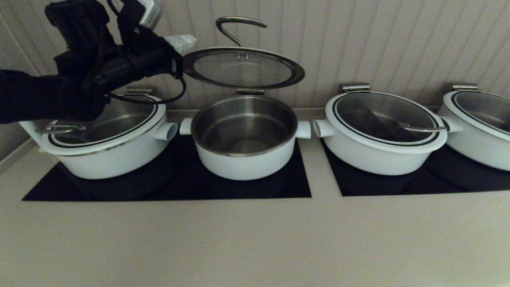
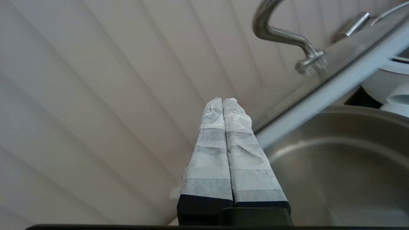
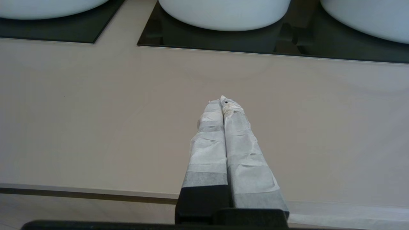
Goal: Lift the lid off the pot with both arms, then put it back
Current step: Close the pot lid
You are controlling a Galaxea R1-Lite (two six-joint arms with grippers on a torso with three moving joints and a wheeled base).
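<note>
Glass lid (image 1: pixel 243 67) stands raised, hinged open above the pot (image 1: pixel 244 137), left gripper (image 2: pixel 223 102) pressed together empty beside its rim, right gripper (image 3: pixel 222 101) likewise together over the counter (image 3: pixel 96 111); likely heavy, breakable, best held by its hook handle (image 1: pixel 238 24).

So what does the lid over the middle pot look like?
The lid is round, clear glass with a dark ring and a pale rim. A curved steel hook handle rises from its centre. It is swung up above the pot, hinged at its back rim, so the pot's shiny steel inside is open. The left gripper, fingers shut, is right at the lid's left edge; whether it touches the rim cannot be told.
</note>
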